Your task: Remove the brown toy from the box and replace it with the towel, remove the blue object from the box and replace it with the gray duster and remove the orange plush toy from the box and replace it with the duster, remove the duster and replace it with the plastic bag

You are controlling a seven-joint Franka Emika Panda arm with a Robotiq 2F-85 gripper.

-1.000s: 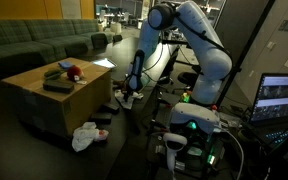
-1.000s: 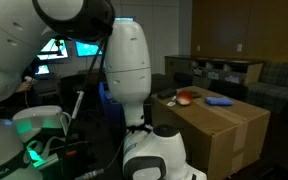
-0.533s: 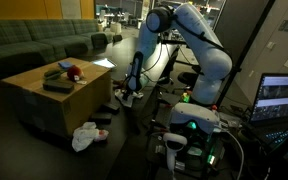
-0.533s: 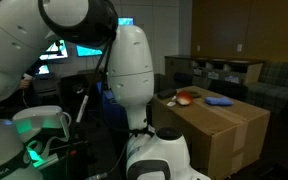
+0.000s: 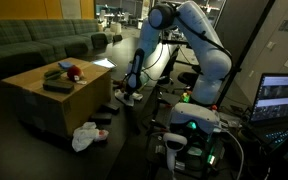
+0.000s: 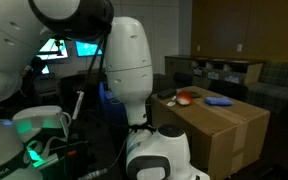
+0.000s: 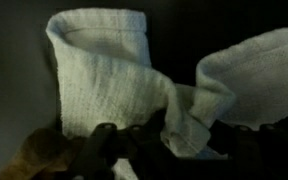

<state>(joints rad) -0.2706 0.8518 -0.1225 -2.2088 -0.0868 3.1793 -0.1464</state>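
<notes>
Gripper [image 5: 125, 93] is hanging low beside the box [image 5: 44, 100], straddling a fold of the white towel [image 7: 114, 70]. Wrist view is too dark to tell if it is gripping. Risk: a thin pinch slipping on the lift, or trailing cloth sweeping the orange plush toy [image 5: 74, 71].

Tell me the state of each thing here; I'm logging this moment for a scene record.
gripper: low beside the box, jaws unclear.
towel: crumpled, at the gripper's tips.
box: upright, things lying on top.
duster: flat on the box.
orange toy: on the box.
blue object: flat on the box.
bag: crumpled on the table.
laptop: screen lit.
</notes>
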